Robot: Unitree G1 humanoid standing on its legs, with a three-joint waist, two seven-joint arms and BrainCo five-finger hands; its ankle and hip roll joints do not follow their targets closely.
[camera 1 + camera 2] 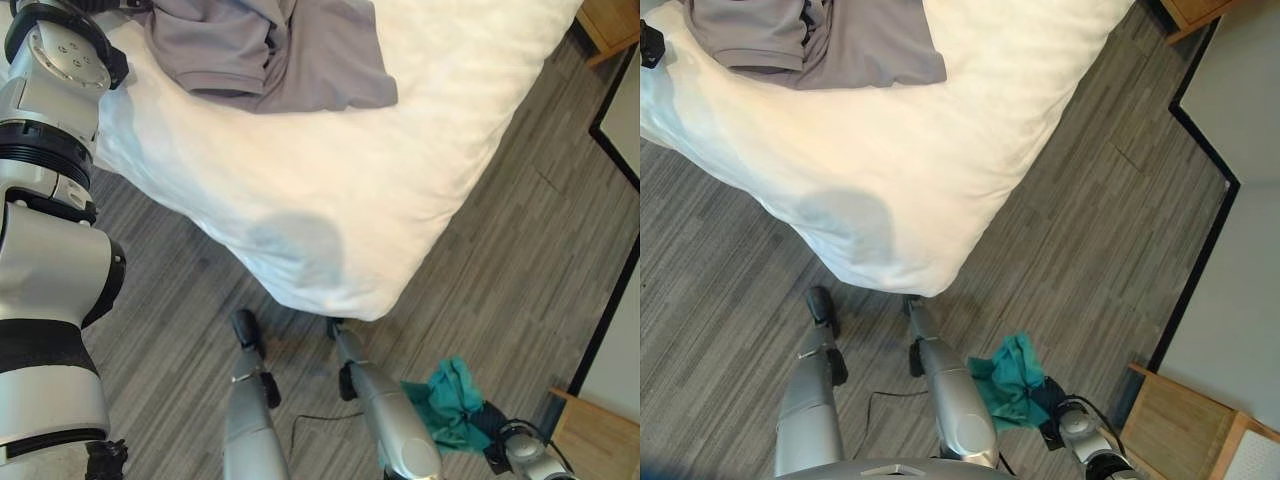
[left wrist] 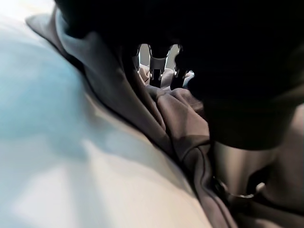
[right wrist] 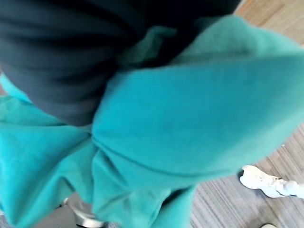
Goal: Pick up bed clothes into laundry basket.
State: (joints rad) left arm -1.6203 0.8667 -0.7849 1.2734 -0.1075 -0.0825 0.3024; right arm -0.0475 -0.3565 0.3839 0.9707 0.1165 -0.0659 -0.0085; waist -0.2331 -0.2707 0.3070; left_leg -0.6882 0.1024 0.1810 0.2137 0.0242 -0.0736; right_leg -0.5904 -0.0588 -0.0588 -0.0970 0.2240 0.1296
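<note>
A grey garment (image 1: 280,50) lies spread on the white bed (image 1: 350,200), near its far left part. My left hand (image 2: 159,64) rests in the folds of this grey garment (image 2: 185,123), which bunches up around it. A teal garment (image 1: 455,400) hangs bunched from my right hand (image 1: 495,428), low at the right and off the floor. Up close, the teal garment (image 3: 190,128) drapes over the hand's dark cover (image 3: 61,57).
The bed's corner (image 1: 345,300) points toward me over grey wood-look flooring (image 1: 520,250). Wooden furniture stands at the lower right (image 1: 1185,420) and the far right (image 1: 610,25). A black-edged wall (image 1: 625,150) runs along the right. A person's white shoe (image 3: 263,183) is on the floor.
</note>
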